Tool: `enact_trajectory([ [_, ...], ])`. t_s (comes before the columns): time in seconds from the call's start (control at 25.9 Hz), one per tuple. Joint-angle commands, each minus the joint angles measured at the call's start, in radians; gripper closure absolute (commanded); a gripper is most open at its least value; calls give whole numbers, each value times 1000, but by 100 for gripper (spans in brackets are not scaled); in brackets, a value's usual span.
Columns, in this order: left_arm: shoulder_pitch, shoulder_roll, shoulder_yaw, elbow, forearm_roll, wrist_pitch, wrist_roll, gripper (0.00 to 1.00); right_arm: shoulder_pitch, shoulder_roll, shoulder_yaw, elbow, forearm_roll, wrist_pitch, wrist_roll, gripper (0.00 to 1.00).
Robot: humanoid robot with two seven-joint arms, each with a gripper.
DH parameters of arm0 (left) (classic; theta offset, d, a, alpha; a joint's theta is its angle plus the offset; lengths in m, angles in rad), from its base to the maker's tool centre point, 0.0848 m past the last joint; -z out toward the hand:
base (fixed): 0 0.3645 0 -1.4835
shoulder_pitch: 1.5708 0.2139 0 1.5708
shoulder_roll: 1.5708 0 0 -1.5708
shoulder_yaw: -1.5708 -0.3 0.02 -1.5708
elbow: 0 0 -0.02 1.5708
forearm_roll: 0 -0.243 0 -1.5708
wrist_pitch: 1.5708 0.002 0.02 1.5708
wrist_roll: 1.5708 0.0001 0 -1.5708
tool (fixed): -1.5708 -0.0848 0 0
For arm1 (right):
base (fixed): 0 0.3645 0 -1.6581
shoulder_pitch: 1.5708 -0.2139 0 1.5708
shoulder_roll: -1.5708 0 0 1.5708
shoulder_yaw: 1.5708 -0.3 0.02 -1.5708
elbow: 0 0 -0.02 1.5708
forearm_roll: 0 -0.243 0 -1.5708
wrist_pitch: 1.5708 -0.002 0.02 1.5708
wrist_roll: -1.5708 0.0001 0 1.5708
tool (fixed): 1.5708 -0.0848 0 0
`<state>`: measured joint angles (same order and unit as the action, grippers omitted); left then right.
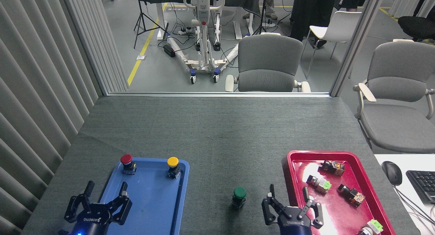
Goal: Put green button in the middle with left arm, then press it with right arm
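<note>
The green button stands upright on the bare dark grey tabletop, between the two trays near the front edge. Its dark green cap faces up and nothing touches it. My right gripper is open just to the right of the button, apart from it, over the left rim of the red tray. My left gripper is open and empty at the front left, over the near left corner of the blue tray.
A red-capped button and a yellow-capped button stand at the back of the blue tray. Several small switch blocks lie in the red tray. A mouse and a keyboard sit on a white surface right of the table.
</note>
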<state>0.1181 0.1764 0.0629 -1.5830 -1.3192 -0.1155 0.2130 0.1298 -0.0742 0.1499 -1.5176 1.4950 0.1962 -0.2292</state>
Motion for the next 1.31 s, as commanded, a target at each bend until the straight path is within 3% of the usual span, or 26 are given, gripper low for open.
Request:
enact_trajectory([
  [0.0,0,0,0,0,0,0,-1,0,77,-49,-50,-50,-1,-35,4,1],
  [0.19,0,0,1,0,2,-1,-10,0,117,-107,-73,-64,-10,-41,4,1],
  [0.7,0,2,0,5,2,-4,-9,0,113,-116,-75,-62,-41,-55,-1,1],
  [0.89,0,2,1,6,3,-26,-9,0,99,-125,-72,-46,-47,-46,-58,1],
  [1.12,2,2,0,5,3,-27,-9,0,93,-130,-73,-47,-119,-57,-50,1],
  [1.28,3,2,0,3,3,-27,-7,0,82,-134,-72,-47,-125,-67,-50,1],
])
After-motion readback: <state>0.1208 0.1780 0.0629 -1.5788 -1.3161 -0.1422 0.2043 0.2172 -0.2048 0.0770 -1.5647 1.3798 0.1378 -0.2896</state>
